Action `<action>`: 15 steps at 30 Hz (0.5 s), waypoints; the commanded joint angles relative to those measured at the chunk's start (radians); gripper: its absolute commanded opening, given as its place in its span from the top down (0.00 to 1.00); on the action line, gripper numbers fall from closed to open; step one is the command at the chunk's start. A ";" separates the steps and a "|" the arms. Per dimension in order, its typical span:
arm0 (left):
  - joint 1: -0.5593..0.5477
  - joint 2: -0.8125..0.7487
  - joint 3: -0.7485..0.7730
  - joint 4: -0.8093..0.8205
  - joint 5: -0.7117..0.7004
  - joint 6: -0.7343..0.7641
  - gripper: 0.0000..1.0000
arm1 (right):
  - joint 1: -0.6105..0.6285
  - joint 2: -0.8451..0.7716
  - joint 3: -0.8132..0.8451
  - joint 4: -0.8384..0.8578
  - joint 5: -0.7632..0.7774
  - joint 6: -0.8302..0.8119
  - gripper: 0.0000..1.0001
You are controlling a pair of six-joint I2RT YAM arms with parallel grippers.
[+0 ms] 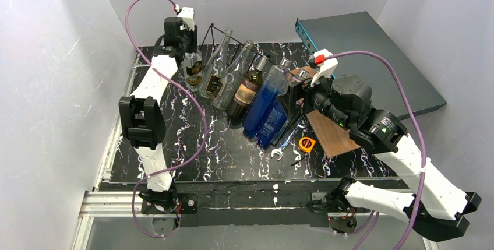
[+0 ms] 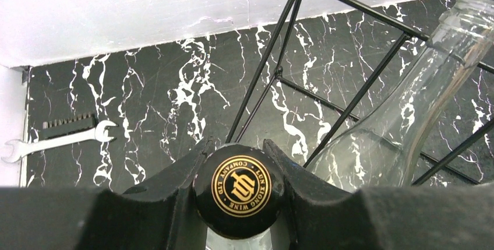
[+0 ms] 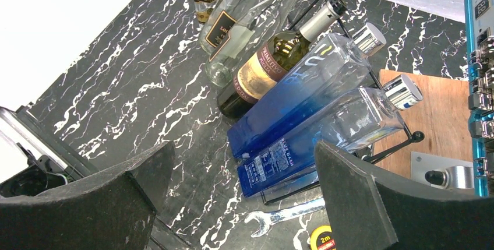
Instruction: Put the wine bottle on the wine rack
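Observation:
The wine rack (image 1: pixel 216 33) is a black wire frame at the back of the table, holding several leaning bottles. My left gripper (image 1: pixel 187 49) is shut on the black gold-printed cap (image 2: pixel 239 187) of a clear wine bottle (image 1: pixel 193 70) with a black label. The bottle stands about upright at the rack's left end; its base is in view. The rack wires (image 2: pixel 355 95) and a clear empty bottle (image 2: pixel 408 116) lie just right of it. My right gripper (image 1: pixel 289 95) is open and empty above the blue bottles (image 3: pixel 326 139), and it shows in the right wrist view (image 3: pixel 242 203).
A dark wine bottle (image 3: pixel 268 69) and a second blue bottle (image 3: pixel 303 92) lean in the rack. A wrench (image 3: pixel 285 215) and a yellow tape measure (image 1: pixel 307 143) lie in front. A wooden board (image 1: pixel 329 133) and a teal box (image 1: pixel 361 40) are at the right. Another wrench (image 2: pixel 58 142) lies at the far left.

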 commanded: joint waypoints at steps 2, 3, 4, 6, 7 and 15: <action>-0.026 0.022 0.069 0.008 0.041 0.021 1.00 | -0.003 0.003 0.026 0.019 0.024 -0.019 0.02; -0.028 0.028 0.070 0.008 0.042 0.020 1.00 | -0.003 0.003 0.027 0.016 0.024 -0.020 0.02; -0.030 0.035 0.070 0.007 0.043 0.019 1.00 | -0.003 0.004 0.029 0.014 0.026 -0.020 0.02; -0.033 0.051 0.075 0.007 0.049 0.014 1.00 | -0.003 0.004 0.027 0.011 0.029 -0.021 0.02; -0.035 0.059 0.080 0.006 0.052 0.012 1.00 | -0.003 0.003 0.027 0.010 0.030 -0.021 0.02; -0.053 0.135 0.115 -0.008 0.079 -0.005 1.00 | -0.003 0.014 0.016 0.014 0.030 -0.025 0.02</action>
